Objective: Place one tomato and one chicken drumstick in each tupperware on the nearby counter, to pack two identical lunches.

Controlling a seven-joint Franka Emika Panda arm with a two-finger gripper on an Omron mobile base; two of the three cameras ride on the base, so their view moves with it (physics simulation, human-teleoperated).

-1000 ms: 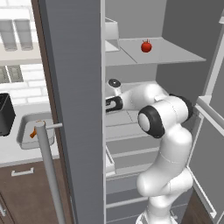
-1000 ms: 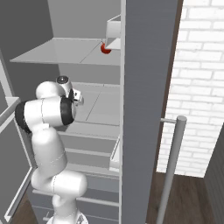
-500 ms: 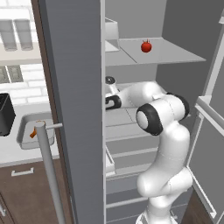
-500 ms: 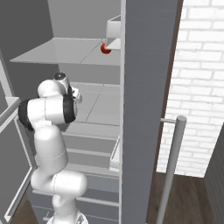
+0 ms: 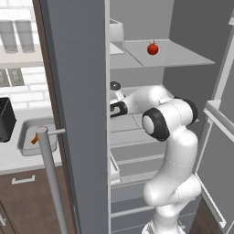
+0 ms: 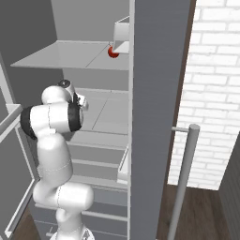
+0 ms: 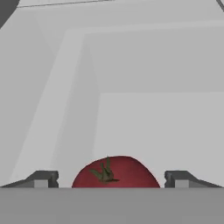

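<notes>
A red tomato (image 7: 116, 173) with a green stem lies on a white fridge shelf, right between my two fingertips. My gripper (image 7: 111, 177) is open, with a gap on each side of the tomato. The arm reaches onto the middle shelf (image 5: 137, 123) of the open fridge, and its hand (image 5: 118, 108) sits partly behind the door edge. A second tomato (image 5: 152, 48) rests on the upper shelf (image 6: 70, 54), seen from the other side as a tomato (image 6: 112, 52) beside a clear box. The counter (image 5: 9, 157) lies far left. Tupperware and chicken drumstick are on the counter.
The grey fridge door (image 5: 77, 91) with its long bar handle (image 5: 50, 178) stands between arm and counter. A clear box (image 5: 116, 31) sits on the inside of the door. A tupperware (image 5: 32, 141) holding a chicken drumstick stands on the counter. A brick wall (image 6: 211, 93) is on the right.
The arm has edged slightly deeper into the middle shelf, its hand shifting a little toward the door side. The upper tomato has not moved.
</notes>
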